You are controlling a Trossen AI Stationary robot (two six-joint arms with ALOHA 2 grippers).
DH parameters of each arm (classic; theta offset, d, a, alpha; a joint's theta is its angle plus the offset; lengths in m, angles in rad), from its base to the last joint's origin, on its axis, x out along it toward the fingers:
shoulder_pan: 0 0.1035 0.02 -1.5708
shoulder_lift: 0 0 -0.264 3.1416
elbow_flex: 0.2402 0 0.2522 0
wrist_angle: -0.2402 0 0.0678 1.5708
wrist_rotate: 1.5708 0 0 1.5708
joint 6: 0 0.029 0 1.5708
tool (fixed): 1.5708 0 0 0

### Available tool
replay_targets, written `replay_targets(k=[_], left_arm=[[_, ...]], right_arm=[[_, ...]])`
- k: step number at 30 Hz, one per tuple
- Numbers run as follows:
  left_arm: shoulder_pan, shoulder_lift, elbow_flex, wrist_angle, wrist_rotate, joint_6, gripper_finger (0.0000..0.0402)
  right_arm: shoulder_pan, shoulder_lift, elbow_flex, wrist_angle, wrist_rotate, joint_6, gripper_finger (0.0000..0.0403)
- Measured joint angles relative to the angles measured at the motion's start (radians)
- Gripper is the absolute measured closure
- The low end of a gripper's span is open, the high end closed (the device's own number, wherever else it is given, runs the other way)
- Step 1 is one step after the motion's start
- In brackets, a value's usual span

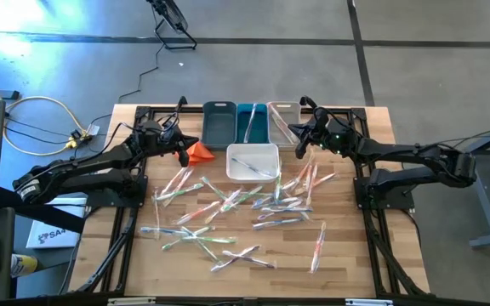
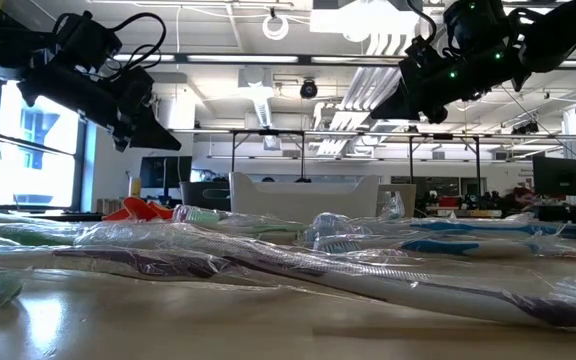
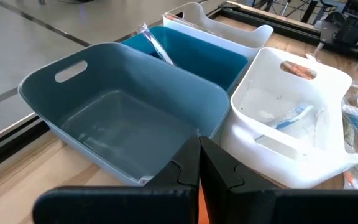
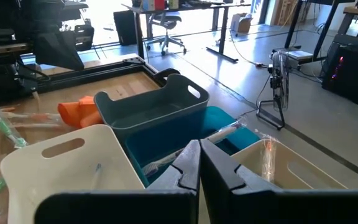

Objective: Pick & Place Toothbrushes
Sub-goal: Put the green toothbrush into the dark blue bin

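Note:
Many wrapped toothbrushes [image 1: 228, 204] lie scattered flat on the wooden table, close in the low view [image 2: 368, 270]. One blue toothbrush [image 3: 294, 116] lies in the white bin [image 1: 253, 149]. Another toothbrush [image 4: 216, 134] leans in the teal bin [image 1: 252, 123], and an orange one [image 4: 267, 155] stands in the clear bin [image 1: 283, 121]. My left gripper [image 3: 199, 163] is shut and empty, raised over the orange cloth beside the grey-blue bin [image 3: 104, 93]. My right gripper [image 4: 199, 163] is shut and empty, raised near the teal and clear bins.
Three bins stand in a row at the table's far edge, with the white bin just in front of them. An orange folded cloth [image 1: 198, 153] lies left of the white bin, under my left gripper. Bare wood shows along the near edge [image 1: 253, 285].

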Motion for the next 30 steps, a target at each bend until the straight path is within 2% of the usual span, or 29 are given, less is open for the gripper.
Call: replay_targets(k=[30], left_arm=[[0.0, 0.0, 0.0, 0.0, 0.0, 0.0, 0.0402]], right_arm=[[0.0, 0.0, 0.0, -0.023, 0.001, 0.0, 0.04]])
